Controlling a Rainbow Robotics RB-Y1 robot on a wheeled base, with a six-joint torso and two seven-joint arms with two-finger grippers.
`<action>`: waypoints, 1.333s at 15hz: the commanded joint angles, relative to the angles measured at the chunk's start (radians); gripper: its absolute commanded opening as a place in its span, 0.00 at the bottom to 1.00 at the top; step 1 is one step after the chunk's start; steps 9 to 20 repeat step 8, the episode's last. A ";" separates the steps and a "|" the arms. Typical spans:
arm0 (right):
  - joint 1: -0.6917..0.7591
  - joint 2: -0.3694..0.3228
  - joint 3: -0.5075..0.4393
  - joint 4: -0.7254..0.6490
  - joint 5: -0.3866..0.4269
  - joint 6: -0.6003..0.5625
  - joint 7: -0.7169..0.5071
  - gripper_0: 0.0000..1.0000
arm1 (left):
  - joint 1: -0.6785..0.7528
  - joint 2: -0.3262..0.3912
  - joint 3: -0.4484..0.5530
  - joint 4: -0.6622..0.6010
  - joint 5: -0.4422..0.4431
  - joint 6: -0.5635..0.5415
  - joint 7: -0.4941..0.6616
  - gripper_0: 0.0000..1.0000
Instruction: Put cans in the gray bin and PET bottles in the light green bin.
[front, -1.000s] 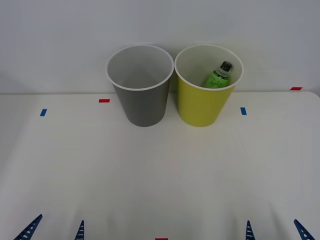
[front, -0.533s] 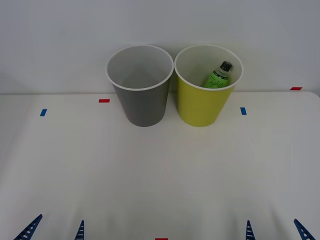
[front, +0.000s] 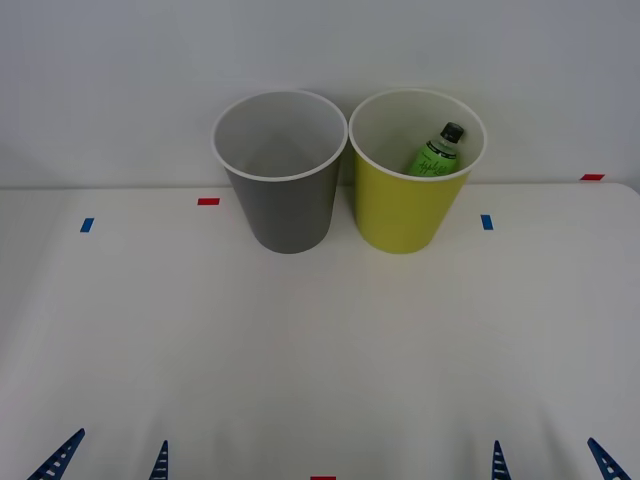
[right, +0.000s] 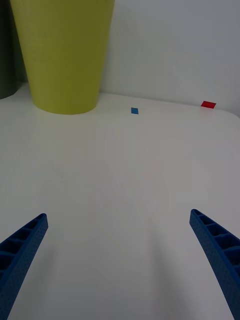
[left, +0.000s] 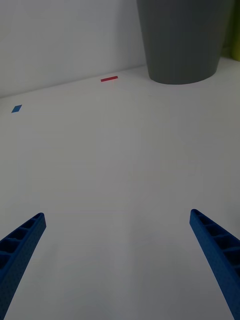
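PET bottle (front: 438, 152) rests tilted inside light green bin (front: 408, 205) at table's far edge; gray bin (front: 283, 205) alongside (no can visible). Left gripper (front: 108, 460), right gripper (front: 552, 460) spread wide, holding nothing, at near edge. Sorting apparently complete.

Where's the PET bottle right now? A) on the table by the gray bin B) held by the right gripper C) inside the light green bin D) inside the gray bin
C: the PET bottle leans inside the light green bin, cap up.

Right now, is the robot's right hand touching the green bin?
Apart. In the right wrist view the open right hand sits well back from the green bin, with bare table between them.
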 joint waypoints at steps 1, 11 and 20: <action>0.000 0.000 0.000 0.000 0.000 0.000 0.000 0.98 | 0.000 0.000 0.000 0.000 0.000 0.000 0.000 1.00; 0.000 0.000 0.000 0.000 0.000 0.000 0.000 0.98 | 0.000 0.000 0.000 0.000 0.000 0.000 0.000 1.00; 0.000 0.000 0.000 0.000 0.000 0.000 0.000 0.98 | 0.000 0.000 0.000 0.000 0.000 0.000 0.000 1.00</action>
